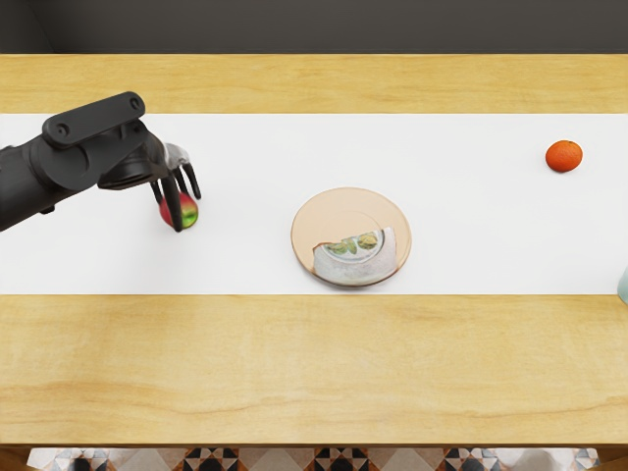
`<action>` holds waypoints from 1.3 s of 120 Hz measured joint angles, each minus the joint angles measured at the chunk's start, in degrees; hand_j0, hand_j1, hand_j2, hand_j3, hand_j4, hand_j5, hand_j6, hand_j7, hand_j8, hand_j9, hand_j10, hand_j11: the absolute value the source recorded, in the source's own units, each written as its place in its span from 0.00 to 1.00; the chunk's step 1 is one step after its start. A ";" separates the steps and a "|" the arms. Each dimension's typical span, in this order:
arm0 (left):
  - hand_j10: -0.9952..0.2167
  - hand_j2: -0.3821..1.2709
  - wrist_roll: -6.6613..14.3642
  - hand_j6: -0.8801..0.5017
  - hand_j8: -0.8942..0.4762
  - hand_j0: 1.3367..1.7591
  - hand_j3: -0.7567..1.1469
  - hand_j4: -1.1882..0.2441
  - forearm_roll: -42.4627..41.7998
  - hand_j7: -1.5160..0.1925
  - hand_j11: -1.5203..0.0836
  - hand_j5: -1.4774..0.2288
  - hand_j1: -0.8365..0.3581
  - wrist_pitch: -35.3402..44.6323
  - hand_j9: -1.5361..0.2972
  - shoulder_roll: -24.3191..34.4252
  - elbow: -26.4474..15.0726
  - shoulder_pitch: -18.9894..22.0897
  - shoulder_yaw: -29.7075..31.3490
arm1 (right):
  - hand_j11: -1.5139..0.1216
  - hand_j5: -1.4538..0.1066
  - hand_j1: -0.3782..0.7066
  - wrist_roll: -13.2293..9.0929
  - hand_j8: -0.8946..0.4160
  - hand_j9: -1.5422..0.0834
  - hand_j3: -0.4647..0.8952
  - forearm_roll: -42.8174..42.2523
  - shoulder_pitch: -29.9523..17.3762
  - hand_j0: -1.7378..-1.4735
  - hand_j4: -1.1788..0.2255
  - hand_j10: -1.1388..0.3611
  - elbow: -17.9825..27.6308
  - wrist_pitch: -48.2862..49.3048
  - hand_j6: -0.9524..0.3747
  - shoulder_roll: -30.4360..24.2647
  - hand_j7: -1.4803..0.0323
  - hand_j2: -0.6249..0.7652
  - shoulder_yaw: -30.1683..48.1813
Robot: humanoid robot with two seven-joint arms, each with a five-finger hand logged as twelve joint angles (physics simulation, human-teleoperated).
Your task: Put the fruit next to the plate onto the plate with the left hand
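A round tan plate (pixel 334 211) with a grey patterned patch lies in the middle of the white runner. To its left, a red and green fruit (pixel 185 212) sits under my left hand (pixel 175 191). The dark fingers (pixel 178 208) curl down over the fruit and partly cover it. I cannot see whether the fruit rests on the runner or is lifted. The black left arm (pixel 59 162) comes in from the picture's left edge. My right arm is out of view.
An orange fruit (pixel 563 155) lies far right on the white runner (pixel 442 157). A pale object (pixel 623 285) peeks in at the right edge. The wooden table (pixel 314 363) stretches toward the front, with a wooden strip behind the runner.
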 joint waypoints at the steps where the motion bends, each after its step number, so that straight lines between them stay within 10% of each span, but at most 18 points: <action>1: 0.31 0.46 0.00 0.26 0.34 0.75 0.40 0.37 -0.02 0.40 0.41 0.39 0.55 0.01 0.37 0.00 0.00 0.00 0.00 | 0.93 0.93 0.03 0.00 0.68 0.95 0.34 0.00 0.00 0.30 0.84 0.76 0.00 0.00 0.72 0.00 0.98 0.45 0.00; 26: 0.26 0.43 0.00 0.23 0.31 0.74 0.40 0.32 -0.17 0.35 0.35 0.35 0.60 0.06 0.32 0.00 0.01 0.53 -0.03 | 0.93 0.93 0.03 0.00 0.68 0.95 0.34 0.00 0.00 0.30 0.84 0.76 0.00 0.00 0.72 0.00 0.98 0.45 0.00; 59: 0.26 0.63 0.04 0.27 0.33 0.73 0.40 0.31 -0.11 0.28 0.29 0.28 0.50 -0.11 0.27 0.00 0.01 0.69 -0.08 | 0.93 0.93 0.03 0.00 0.68 0.95 0.34 0.00 0.00 0.30 0.84 0.76 0.00 0.00 0.72 0.00 0.98 0.45 0.00; 156: 0.16 0.62 0.00 0.32 0.36 0.74 0.40 0.26 -9.38 0.23 0.23 0.19 0.49 -1.11 0.21 -8.19 -1.96 -8.45 -6.40 | 0.93 0.93 0.03 0.00 0.68 0.95 0.34 0.00 0.00 0.30 0.84 0.76 0.00 0.00 0.72 0.00 0.98 0.45 0.00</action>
